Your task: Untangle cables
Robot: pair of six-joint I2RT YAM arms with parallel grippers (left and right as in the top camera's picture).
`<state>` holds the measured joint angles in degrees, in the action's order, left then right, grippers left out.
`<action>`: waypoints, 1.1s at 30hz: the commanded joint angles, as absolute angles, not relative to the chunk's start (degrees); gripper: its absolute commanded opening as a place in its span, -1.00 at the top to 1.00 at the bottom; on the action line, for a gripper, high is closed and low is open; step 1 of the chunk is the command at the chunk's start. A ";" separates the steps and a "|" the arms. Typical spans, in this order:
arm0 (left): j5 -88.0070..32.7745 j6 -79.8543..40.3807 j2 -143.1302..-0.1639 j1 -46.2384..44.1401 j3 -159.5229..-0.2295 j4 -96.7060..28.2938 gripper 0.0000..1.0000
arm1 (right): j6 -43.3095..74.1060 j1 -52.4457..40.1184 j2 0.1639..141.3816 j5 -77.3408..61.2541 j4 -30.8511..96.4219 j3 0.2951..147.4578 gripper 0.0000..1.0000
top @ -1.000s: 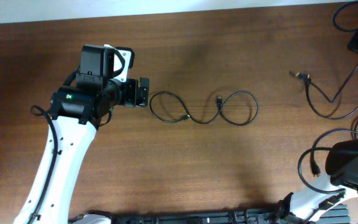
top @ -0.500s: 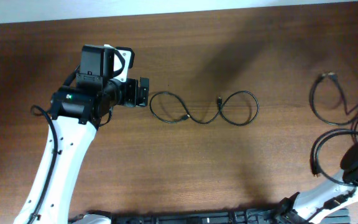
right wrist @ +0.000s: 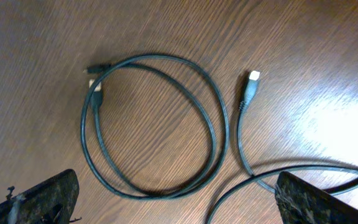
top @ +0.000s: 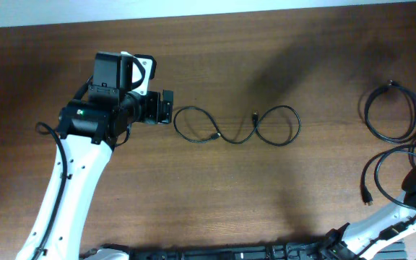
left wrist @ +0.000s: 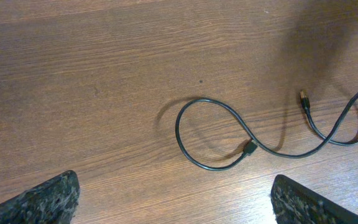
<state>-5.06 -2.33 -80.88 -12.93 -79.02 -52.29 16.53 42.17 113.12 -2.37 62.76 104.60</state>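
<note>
The bench (top: pixel 215 195) is brown wood, its grain running left to right in the overhead view. 1 pale strip (top: pixel 266 7) borders its far edge, and 1 black rail (top: pixel 215 254) lies along the near edge. Soft shadows darken the surface toward the far right. The right wrist view shows a bright glare (right wrist: pixel 340 124) on the wood, and the left wrist view 1 small dark speck (left wrist: pixel 201 81).

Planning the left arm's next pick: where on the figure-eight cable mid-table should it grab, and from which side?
Probably best: grip the figure-eight cable at the outer arc of its left loop, nearest the open left claw. Come straight down, straddling the cord: there it lies flat as one strand, clear of the crossing and the plug.
</note>
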 commanded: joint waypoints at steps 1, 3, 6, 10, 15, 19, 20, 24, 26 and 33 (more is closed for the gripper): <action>-4.67 -1.23 -80.01 -12.58 -79.55 -52.18 -0.97 | 13.39 41.65 113.80 -8.62 63.48 104.03 -0.98; -4.67 -1.23 -80.01 -12.58 -79.55 -52.18 -0.98 | 6.98 40.25 113.80 -16.64 63.48 104.03 -0.97; -4.67 -1.23 -80.01 -12.58 -79.55 -52.18 -0.97 | 2.09 37.67 113.80 -21.65 63.72 104.03 -0.97; -4.67 -1.23 -80.01 -12.58 -79.55 -52.18 -0.98 | 0.21 30.96 113.80 -21.89 64.18 103.79 -0.97; -4.67 -1.23 -80.01 -12.58 -79.55 -52.18 -0.98 | 0.45 21.87 113.80 -22.15 64.31 101.95 -0.97; -4.67 -1.23 -80.01 -12.58 -79.55 -52.18 -0.97 | 0.40 13.28 113.80 -22.90 65.87 101.41 -0.97; -4.67 -1.23 -80.01 -12.58 -79.55 -52.18 -0.97 | 0.40 11.16 113.80 -22.55 65.89 101.41 -0.97; -4.67 -1.23 -80.01 -12.58 -79.55 -52.18 -0.97 | 1.83 4.93 113.80 -22.02 65.67 101.41 -0.97; -4.67 -1.23 -80.01 -12.58 -79.55 -52.18 -0.98 | 7.25 2.15 113.80 -21.93 66.02 101.41 -0.97; -4.67 -1.23 -80.01 -12.58 -79.55 -52.18 -0.97 | 15.90 -4.93 113.80 -20.71 67.18 100.18 -0.97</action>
<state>-5.08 -2.33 -80.88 -12.93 -79.02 -52.29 11.09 -2.02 113.23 -21.96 66.83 101.75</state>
